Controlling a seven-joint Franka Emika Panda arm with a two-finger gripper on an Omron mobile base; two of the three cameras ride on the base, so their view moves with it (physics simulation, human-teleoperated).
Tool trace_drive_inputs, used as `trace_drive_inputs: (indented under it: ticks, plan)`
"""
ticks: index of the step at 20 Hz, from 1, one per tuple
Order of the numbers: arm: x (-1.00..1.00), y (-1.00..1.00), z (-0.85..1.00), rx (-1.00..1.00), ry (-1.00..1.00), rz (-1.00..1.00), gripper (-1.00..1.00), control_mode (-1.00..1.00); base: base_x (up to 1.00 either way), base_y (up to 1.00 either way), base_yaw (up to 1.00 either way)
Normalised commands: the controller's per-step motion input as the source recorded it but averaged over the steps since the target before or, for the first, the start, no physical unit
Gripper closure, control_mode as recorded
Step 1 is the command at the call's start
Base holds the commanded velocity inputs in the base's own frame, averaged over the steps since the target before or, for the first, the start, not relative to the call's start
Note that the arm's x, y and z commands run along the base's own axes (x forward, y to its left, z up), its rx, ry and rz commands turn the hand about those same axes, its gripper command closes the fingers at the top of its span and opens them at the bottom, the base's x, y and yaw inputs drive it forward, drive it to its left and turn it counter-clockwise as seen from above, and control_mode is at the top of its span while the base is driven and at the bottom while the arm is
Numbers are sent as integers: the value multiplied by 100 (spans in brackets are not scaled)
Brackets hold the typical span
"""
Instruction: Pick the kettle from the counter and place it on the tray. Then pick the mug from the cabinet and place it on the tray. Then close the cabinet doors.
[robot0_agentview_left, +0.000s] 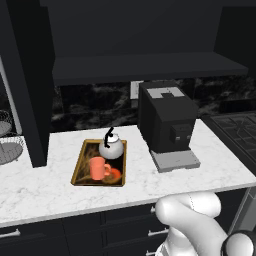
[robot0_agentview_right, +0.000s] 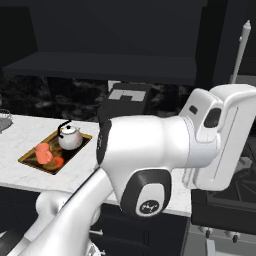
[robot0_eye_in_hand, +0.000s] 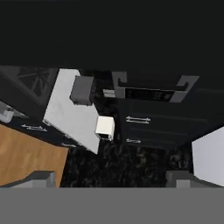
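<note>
Kettle (robot0_agentview_left: 111, 148) and mug (robot0_agentview_left: 98, 168) both stand inside the tray (robot0_agentview_left: 80, 165), which lies on the white marble table (robot0_agentview_left: 50, 185) to the left of a big black boxy machine (robot0_agentview_left: 165, 122). The kettle sits at the tray's far end with its black handle arching up; the mug stands nearer the front, just beside the flat orange round mark (robot0_agentview_left: 115, 174), its handle turned to the right. In the right base view the same tray (robot0_agentview_right: 31, 159) shows at the left with the kettle (robot0_agentview_right: 69, 138) behind the mug (robot0_agentview_right: 43, 153).

Above the table the black cabinet (robot0_agentview_left: 150, 67) shows its dark shelf, and one tall black door (robot0_agentview_left: 27, 80) stands swung out at the left, reaching down close to the table.

The pincer (robot0_eye_in_hand: 111, 180) is spread wide with nothing between its fingers, and past it the hand view looks at dark cupboards, a strip of white worktop and wooden floor.
</note>
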Motion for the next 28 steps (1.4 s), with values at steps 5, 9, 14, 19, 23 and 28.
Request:
trace_drive_inputs:
  ticks: [5,9,14,19,23,28]
  plan:
    - [50,0,0,-11,0,1,-100,-100,0,0,0]
    - [35,4,0,-9,-1,4,-100,-100,0,0,0]
    - [20,14,3,-5,0,9,-100,-100,0,0,0]
    - [22,38,6,-1,0,13,-100,-100,0,0,0]
    - [20,44,6,0,3,19,-100,-100,0,0,0]
    - [27,55,5,0,6,19,-100,-100,0,0,0]
